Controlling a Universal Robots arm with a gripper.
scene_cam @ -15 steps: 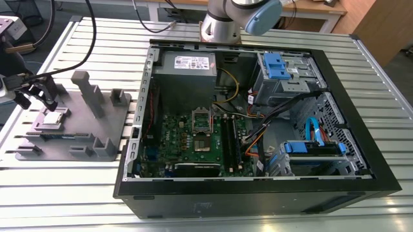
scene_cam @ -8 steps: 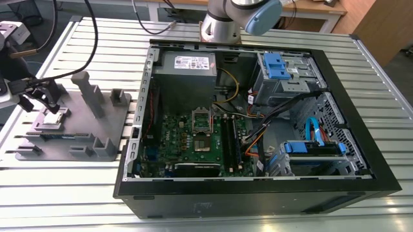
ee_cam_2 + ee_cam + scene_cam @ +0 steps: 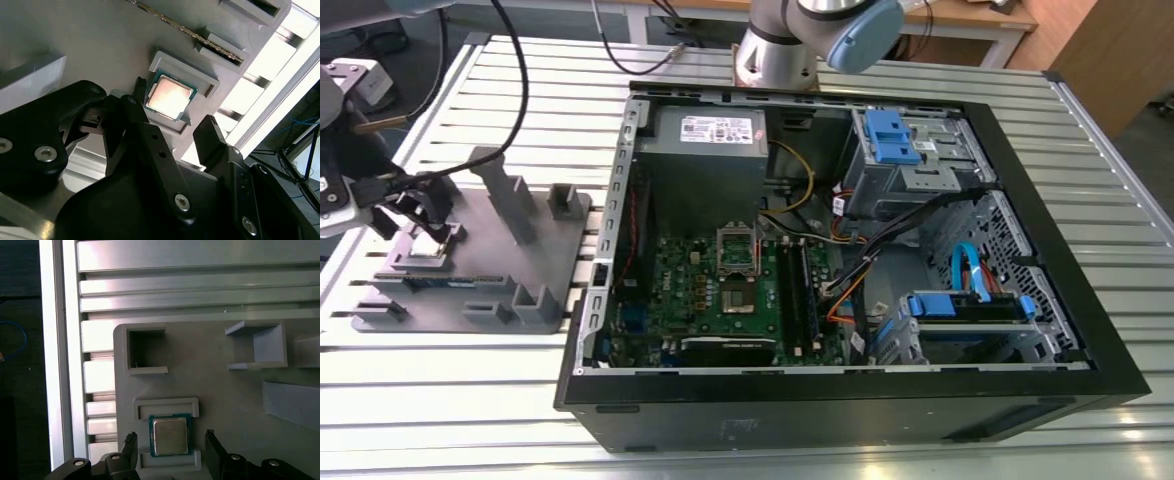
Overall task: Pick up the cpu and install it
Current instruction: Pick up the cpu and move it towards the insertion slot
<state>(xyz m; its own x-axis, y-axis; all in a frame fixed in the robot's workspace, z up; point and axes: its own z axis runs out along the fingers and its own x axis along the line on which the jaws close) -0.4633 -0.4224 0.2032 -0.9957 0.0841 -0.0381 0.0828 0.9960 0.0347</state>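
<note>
Exterior view. See gray fixture plate (image 3: 467, 275) lying on slatted table (image 3: 761, 440). Place open computer case (image 3: 854, 250) just beside the plate, on the exterior view's right of it, with green motherboard (image 3: 720, 300) and dark socket (image 3: 738, 255) inside. Locate gripper (image 3: 430, 222) low over the end of the plate farthest from the case. Cannot pick out the cpu with confidence here; possibly the small pale spot on the plate right under the gripper.

Second wrist view. Find cpu (image 3: 170, 98) lying flat in a shallow framed pocket of the plate (image 3: 75, 30), silvery top up, green border showing around it. Note gripper (image 3: 173, 107) centred over that pocket, dark fingers (image 3: 145, 125) spread wide, one on each side of the chip, apart from its edges. Holds nothing.

First wrist view. Confirm cpu (image 3: 170, 436) seated in the pocket between two raised ledges, near the plate's (image 3: 225, 390) edge that borders the bright table slats. Record fingers (image 3: 129, 445) spread, flanking the chip with bare plate visible between each tip and the chip. Note square well (image 3: 145, 352) and open-sided bracket (image 3: 260, 347) farther along the plate from the pocket.
</note>
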